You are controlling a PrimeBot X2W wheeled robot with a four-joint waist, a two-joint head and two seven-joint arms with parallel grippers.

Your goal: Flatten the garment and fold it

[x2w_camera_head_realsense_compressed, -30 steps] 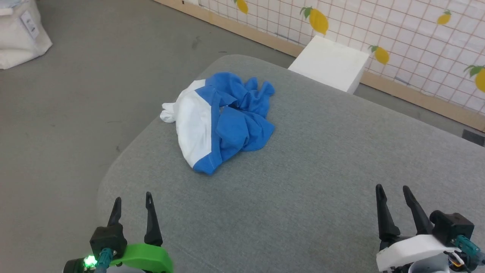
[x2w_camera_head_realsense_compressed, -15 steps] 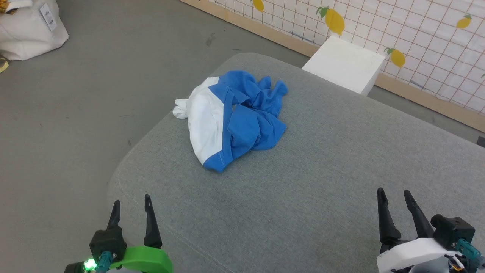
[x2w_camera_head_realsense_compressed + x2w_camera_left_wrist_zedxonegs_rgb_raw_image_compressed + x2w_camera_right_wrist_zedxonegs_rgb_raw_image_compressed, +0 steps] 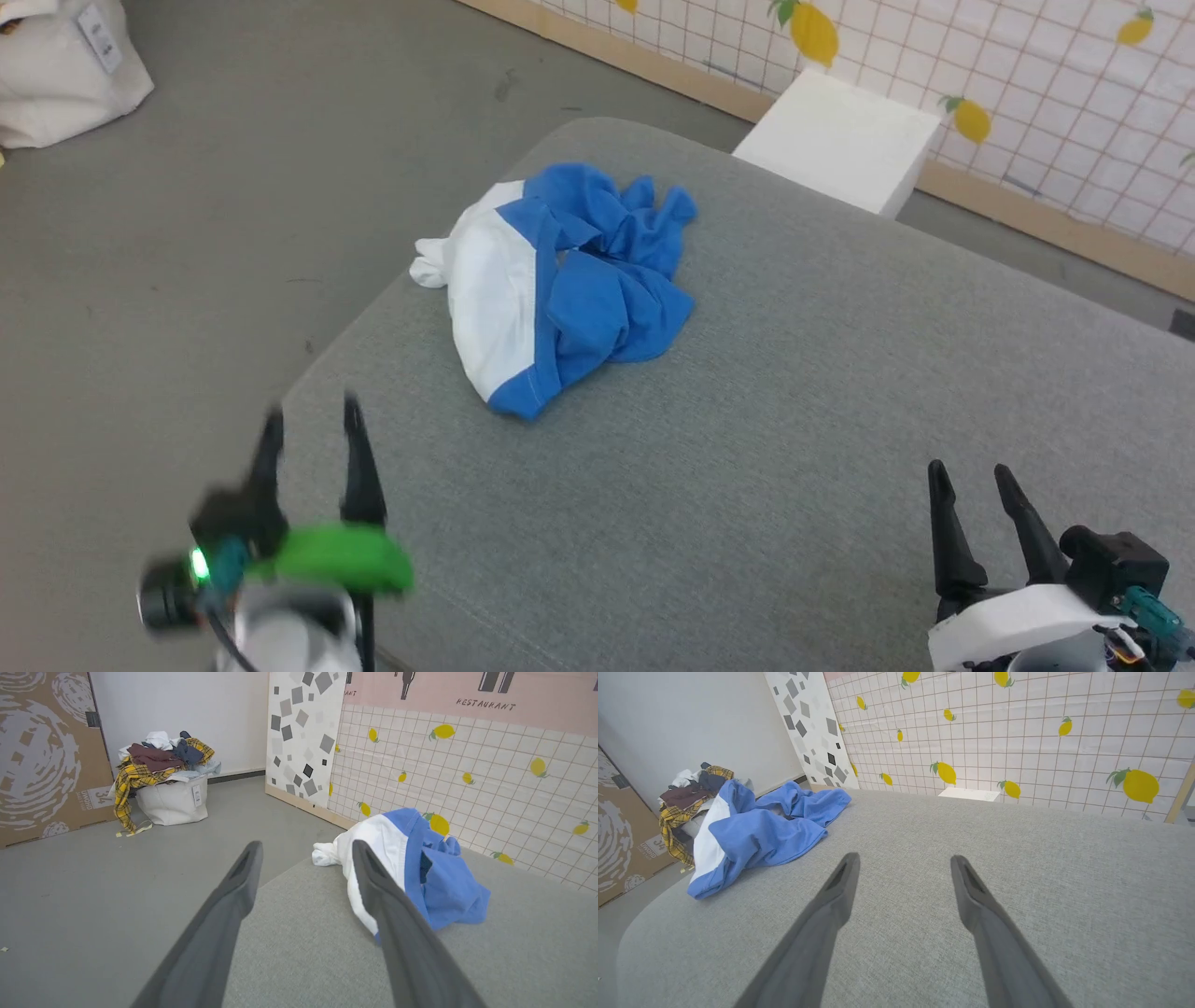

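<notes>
The garment (image 3: 551, 280), white with bright blue sleeves, lies crumpled in a heap near the far left edge of the grey cushioned surface (image 3: 766, 420). It also shows in the left wrist view as a white and blue heap (image 3: 411, 868) and in the right wrist view (image 3: 756, 830). My left gripper (image 3: 310, 420) hovers open at the surface's near left corner, well short of the garment, blurred by motion. My right gripper (image 3: 971, 476) stands open at the lower right, empty, far from the cloth.
A white box (image 3: 840, 140) stands on the floor beyond the far edge, by the lemon-patterned wall (image 3: 1027, 75). A white laundry bag (image 3: 170, 798) heaped with clothes sits on the grey floor (image 3: 187, 233) to the left.
My left gripper has lifted and moved forward toward the garment, blurring as it goes. The right gripper has stayed put. The camera has shifted slightly.
</notes>
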